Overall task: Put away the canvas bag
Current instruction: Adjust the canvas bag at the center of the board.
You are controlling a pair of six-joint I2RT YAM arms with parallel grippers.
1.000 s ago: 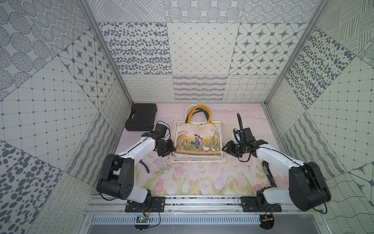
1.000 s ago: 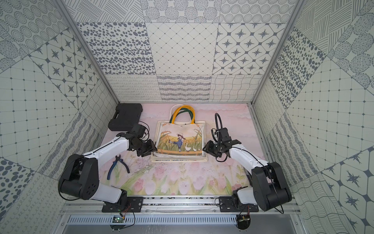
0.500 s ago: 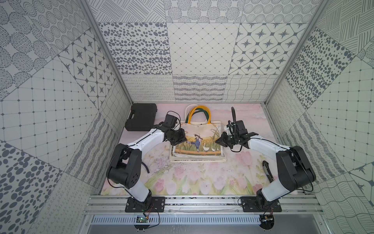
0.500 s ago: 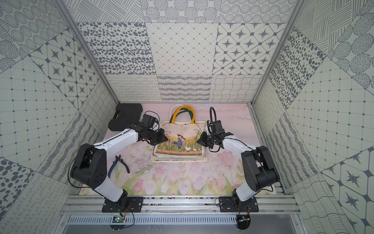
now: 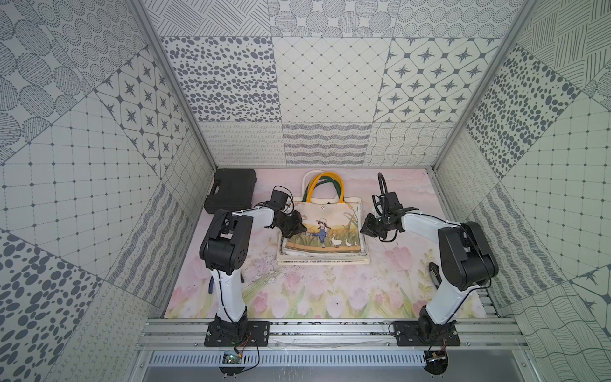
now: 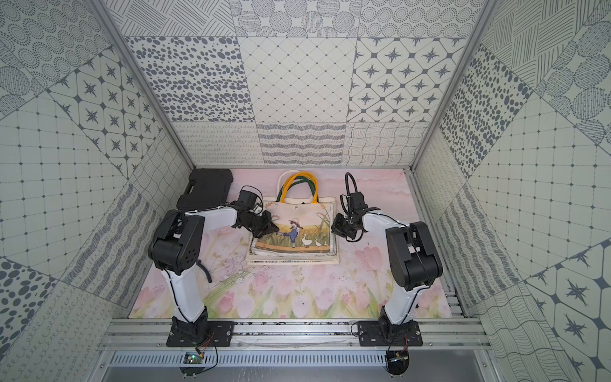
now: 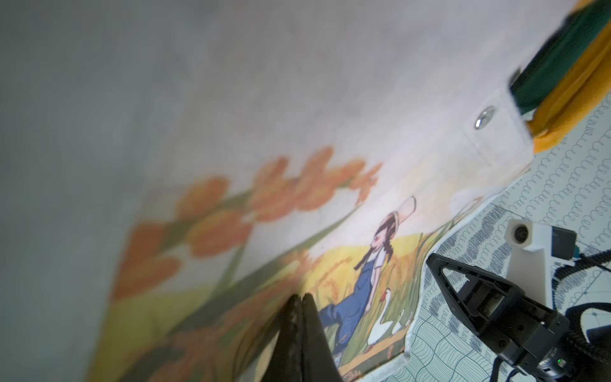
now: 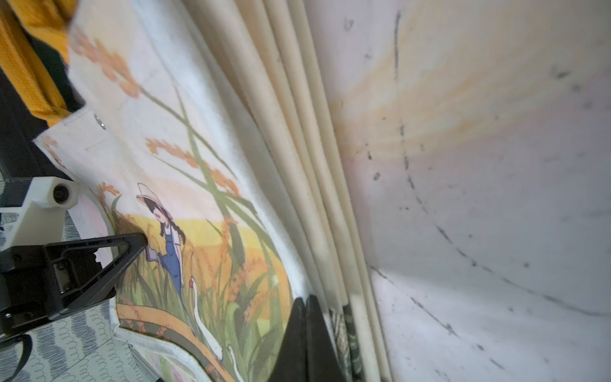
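Lying flat, printed canvas bag (image 5: pixel 325 231), seemingly stacked

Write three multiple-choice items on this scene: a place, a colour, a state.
1. Where does the black hard plastic case lie?
A. held in the air
B. in the far corner on the robot's left
C. at the near edge

2. The handles of the cream printed canvas bag are:
A. red and blue
B. black
C. yellow and green

3. The left gripper is:
A. shut
B. wide open
C. out of view

Key
B: both top views show it there.
C: both colours show in the left wrist view.
A: its fingers meet there.
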